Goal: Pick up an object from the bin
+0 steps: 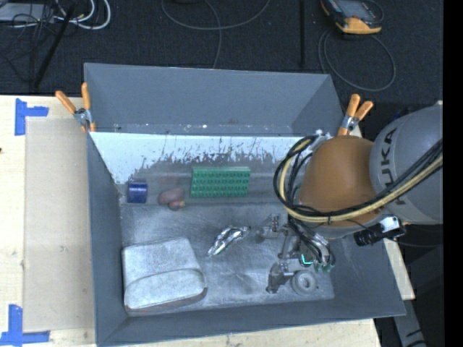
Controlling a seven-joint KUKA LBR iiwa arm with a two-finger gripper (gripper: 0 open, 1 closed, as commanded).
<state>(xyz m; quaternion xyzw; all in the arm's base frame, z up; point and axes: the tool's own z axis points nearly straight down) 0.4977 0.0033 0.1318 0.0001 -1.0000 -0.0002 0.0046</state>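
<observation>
My gripper [284, 268] hangs low over the bin's floor at the right, under the orange wrist cover. A small grey ring-shaped piece [304, 283] lies just to its lower right, close beside it. A crumpled silvery thing [226, 239] lies on the floor a short way to its left. Nothing shows between the gripper's tips.
A flat grey pouch [160, 275] fills the front left corner. Along the back wall lie a green ribbed block [220, 182], a small pinkish lump [172, 198] and a little blue cylinder [137, 191]. The arm comes in over the right rim.
</observation>
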